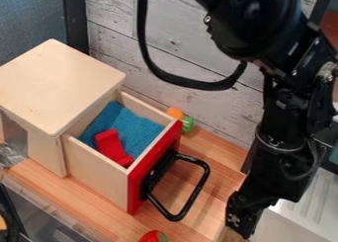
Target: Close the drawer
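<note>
Just off the drawer's near front corner, a strawberry-looking toy is sitting on the tabletop, probably too far out of line to be causing trouble. Out past the handle side of the drawer, the tool is hanging low and pointing down, apart from the handle. Can't tell how far open it is or whether it's holding anything, sorry.

Between that and the drawer's red front, the black handle is sticking out as a big loop. That's the bit I'm worrying about: if the tool is going in too low, it could be snagging in the loop instead of pushing square. The drawer itself is standing well open, so I'm guessing the whole push is waiting to be done. Shoving on one corner could be twisting it until it's jamming, and leaning on it too hard could be sliding the whole cabinet back.

Inside the drawer, a red toy piece is lying on a blue cloth; if either is riding up, it could be catching under the cabinet top. Beyond the drawer's far side, an orange and green toy is sitting near the plank wall, maybe getting nudged if the drawer is skewing.
</note>
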Available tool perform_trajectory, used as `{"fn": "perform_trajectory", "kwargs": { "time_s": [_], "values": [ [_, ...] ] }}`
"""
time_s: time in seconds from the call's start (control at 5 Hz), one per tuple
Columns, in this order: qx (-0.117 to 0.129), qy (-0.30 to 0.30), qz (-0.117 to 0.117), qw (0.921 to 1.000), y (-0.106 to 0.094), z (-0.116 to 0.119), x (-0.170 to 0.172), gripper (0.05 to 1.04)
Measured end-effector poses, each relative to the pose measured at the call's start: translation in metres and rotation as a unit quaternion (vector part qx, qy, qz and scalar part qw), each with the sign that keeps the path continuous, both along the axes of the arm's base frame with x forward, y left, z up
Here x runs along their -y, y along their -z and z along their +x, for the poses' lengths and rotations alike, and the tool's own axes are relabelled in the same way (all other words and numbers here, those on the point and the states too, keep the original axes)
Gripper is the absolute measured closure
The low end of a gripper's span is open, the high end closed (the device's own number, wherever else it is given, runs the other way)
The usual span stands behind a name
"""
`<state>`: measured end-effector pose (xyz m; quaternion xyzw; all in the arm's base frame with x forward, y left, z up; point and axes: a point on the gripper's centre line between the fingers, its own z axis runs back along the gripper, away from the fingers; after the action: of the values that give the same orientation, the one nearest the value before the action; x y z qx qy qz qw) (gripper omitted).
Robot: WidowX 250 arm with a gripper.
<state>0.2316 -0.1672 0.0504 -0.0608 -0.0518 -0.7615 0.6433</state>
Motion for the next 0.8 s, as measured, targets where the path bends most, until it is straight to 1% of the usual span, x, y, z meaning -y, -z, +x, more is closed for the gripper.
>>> {"fn": "perform_trajectory", "kwargs": {
  "time_s": [0.2,0.4,0.6,0.8],
  "values": [
    [-0.009,0.003,0.009,0.9999,0.008,-0.003,-0.003,0.083],
    [0.007,0.032,0.039,0.9987,0.013,-0.004,-0.016,0.083],
    [0.024,0.051,0.055,0.9969,0.014,-0.006,-0.026,0.083],
    [0.037,0.047,0.076,0.9953,0.016,-0.005,-0.046,0.083]
  ]
}}
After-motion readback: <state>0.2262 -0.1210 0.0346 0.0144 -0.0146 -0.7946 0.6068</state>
